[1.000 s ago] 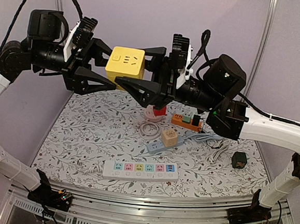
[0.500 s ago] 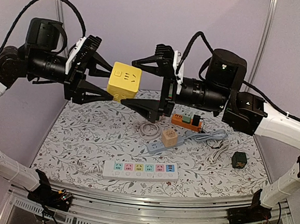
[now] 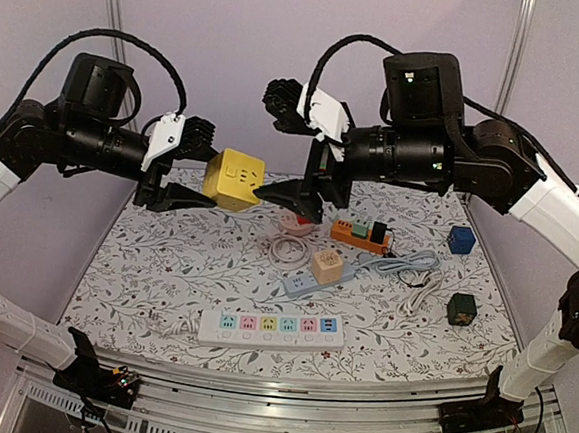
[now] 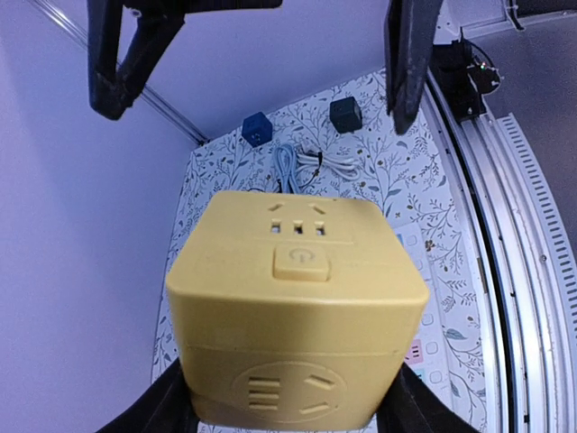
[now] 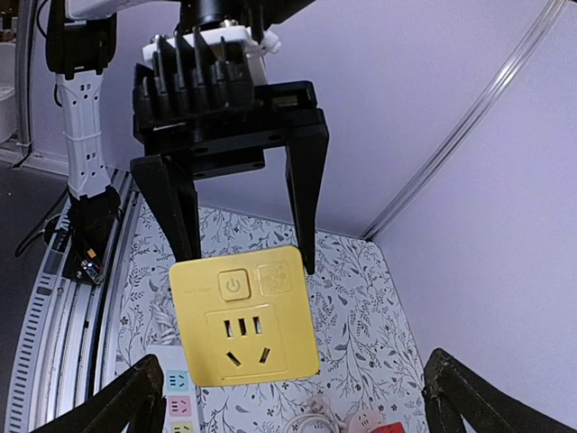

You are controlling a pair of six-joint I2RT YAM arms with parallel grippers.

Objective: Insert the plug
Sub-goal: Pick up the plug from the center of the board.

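Observation:
My left gripper (image 3: 220, 179) is shut on a yellow cube socket (image 3: 233, 179) and holds it high above the table. In the left wrist view the cube (image 4: 297, 298) fills the space between my fingers (image 4: 153, 413), its power button and a socket face toward the camera. My right gripper (image 3: 283, 144) is open wide and empty, facing the cube from the right with a gap between them. In the right wrist view the cube (image 5: 243, 316) hangs ahead of my right gripper (image 5: 293, 397), its three-pin socket face toward me. I see no plug in either gripper.
On the floral table lie a white power strip with coloured sockets (image 3: 271, 327), an orange strip (image 3: 358, 232), a small orange cube on a blue-grey strip (image 3: 327, 267), a pink and red adapter (image 3: 297, 217), a white cable coil (image 3: 289, 249), a dark cube (image 3: 461, 308) and a blue cube (image 3: 460, 240).
My left gripper has lowered the yellow cube and turned it. My right gripper has drawn back to the right, away from the cube, and has lowered.

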